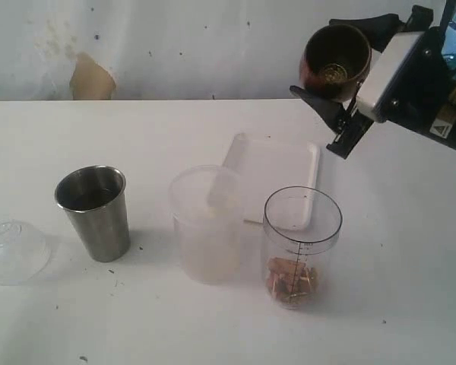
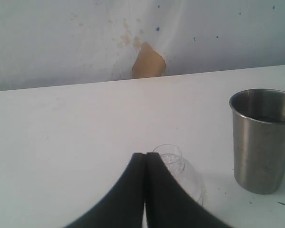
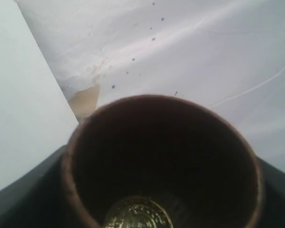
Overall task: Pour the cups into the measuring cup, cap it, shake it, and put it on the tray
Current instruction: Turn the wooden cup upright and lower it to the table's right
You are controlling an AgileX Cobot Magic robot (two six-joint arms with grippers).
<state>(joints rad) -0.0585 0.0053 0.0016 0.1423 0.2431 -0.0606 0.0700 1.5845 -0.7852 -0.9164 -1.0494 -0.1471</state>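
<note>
My right jaws are standing wide and clamping the wooden cup [image 1: 336,55] between them, one on each side of its round body. I am holding it in the air, clear of the tabletop [image 1: 410,251], above the far right corner. The cup is lying tipped on its side, its mouth facing out toward the near edge. In my right wrist view its dark inside [image 3: 161,156] is filling most of the frame, and a gold disc [image 3: 138,213] is showing at the bottom; I cannot tell what that is.

My left jaws are pressed fully together and gripping nothing. They are hanging low over the left end of the tabletop, and just past their tips a clear domed lid [image 2: 180,171] is lying, right by the left edge [image 1: 14,249].

Just beside the lid, toward the middle, the steel tumbler [image 1: 95,213] is standing upright. Next along, the frosted cup [image 1: 207,224] is standing near the middle, with the measuring cup [image 1: 302,243] just to its right, upright and uncapped, brown pieces [image 1: 292,281] lying in its bottom. The tray [image 1: 273,163] is lying flat behind those two, toward the far edge; whether the measuring cup is touching its rim I cannot tell.
</note>
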